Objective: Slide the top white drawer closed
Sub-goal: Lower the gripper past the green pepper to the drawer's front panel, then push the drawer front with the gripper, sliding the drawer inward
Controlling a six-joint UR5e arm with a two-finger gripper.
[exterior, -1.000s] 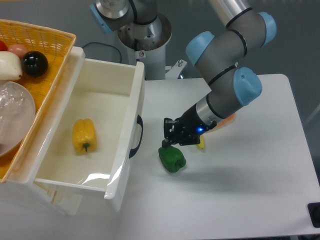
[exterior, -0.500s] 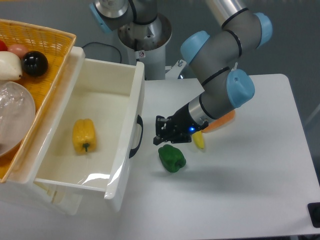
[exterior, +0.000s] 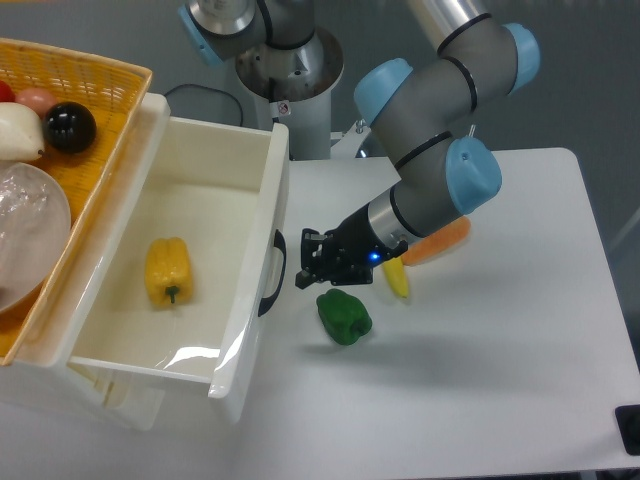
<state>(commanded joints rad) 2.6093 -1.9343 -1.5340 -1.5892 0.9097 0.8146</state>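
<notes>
**Claw beside the drawer front**

I see my claw [exterior: 305, 268] just right of the top white drawer [exterior: 250, 290], pulled fully open, near its dark handle [exterior: 274, 272]. The fingers are closed. A green pepper [exterior: 344, 316] lies just below-right.

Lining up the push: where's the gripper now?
The gripper sits mid-frame, just right of the top white drawer front's dark handle, above the green pepper.

Narrow gap at the drawer front, wide room at lower right

I see my gripper [exterior: 305, 262] just right of the top white drawer [exterior: 262, 262], a green pepper [exterior: 344, 317] below it; the yellow item [exterior: 398, 279] and carrot [exterior: 437, 242] crowd the frame's centre, bare table [exterior: 480, 400] beyond.
</notes>
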